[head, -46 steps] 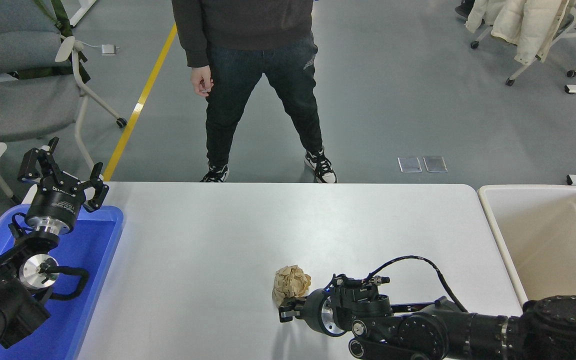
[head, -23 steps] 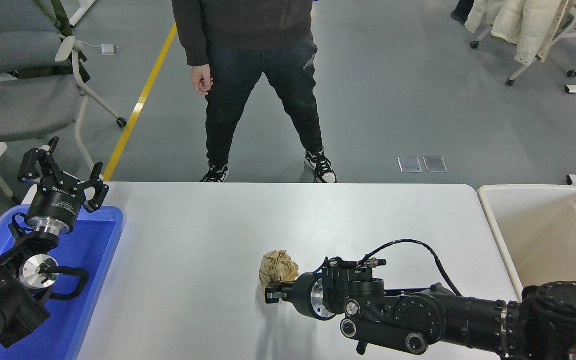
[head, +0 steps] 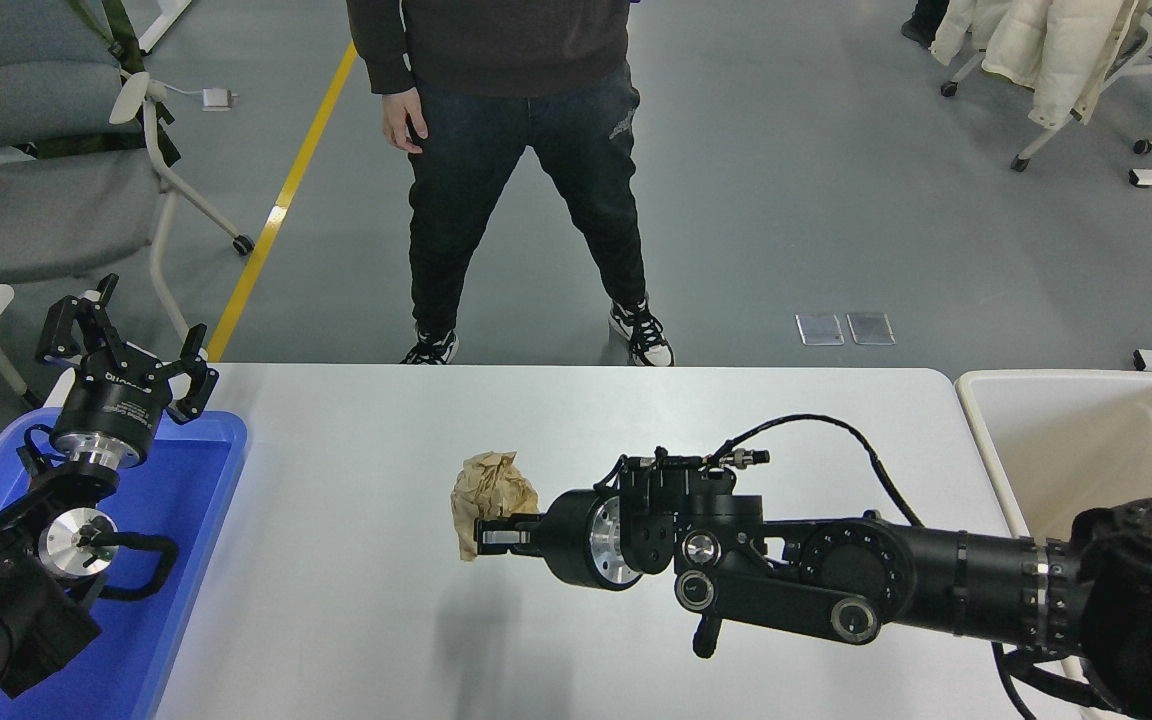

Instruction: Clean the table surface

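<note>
The white table surface (head: pixel 576 420) fills the middle of the view. My right gripper (head: pixel 491 530) reaches in from the right and is shut on a crumpled brown paper ball (head: pixel 489 485), held above the table with its shadow below it on the tabletop. My left gripper (head: pixel 126 345) is parked at the lower left, above the blue tray, fingers open and empty.
A blue plastic tray (head: pixel 186 520) lies at the table's left end. A beige plastic bin (head: pixel 1086 450) stands off its right end. A person (head: pixel 506 150) stands at the far side. A grey chair (head: pixel 46 180) stands at the upper left.
My right gripper has risen and moved left and away from me with the paper ball in it, off the tabletop. The left arm has not moved.
</note>
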Robot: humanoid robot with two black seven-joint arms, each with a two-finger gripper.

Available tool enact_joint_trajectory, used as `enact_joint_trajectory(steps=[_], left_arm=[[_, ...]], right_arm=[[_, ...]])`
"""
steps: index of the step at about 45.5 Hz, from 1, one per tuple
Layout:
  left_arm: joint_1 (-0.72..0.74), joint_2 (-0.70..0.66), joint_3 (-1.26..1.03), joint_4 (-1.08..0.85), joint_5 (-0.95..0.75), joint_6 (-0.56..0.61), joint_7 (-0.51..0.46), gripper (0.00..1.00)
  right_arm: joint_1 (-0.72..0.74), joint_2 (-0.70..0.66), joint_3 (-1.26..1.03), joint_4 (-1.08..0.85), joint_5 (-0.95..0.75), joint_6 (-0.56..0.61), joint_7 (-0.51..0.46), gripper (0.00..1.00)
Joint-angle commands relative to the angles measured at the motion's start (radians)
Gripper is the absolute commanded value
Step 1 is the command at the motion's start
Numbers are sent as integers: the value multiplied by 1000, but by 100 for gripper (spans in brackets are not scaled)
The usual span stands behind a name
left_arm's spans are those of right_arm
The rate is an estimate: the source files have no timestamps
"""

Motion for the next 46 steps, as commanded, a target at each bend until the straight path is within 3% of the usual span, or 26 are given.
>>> enact_joint_trajectory(steps=[1,22,46], left_arm=[[0,0,0,-1,0,0,0,100],[2,0,2,1,0,2,0,100],[2,0,2,1,0,3,0,100]], right_arm=[[135,-111,44,58,151,32,-1,0],[352,-412,43,184,346,124,-4,0],[269,-809,88,212,351,139,10,0]])
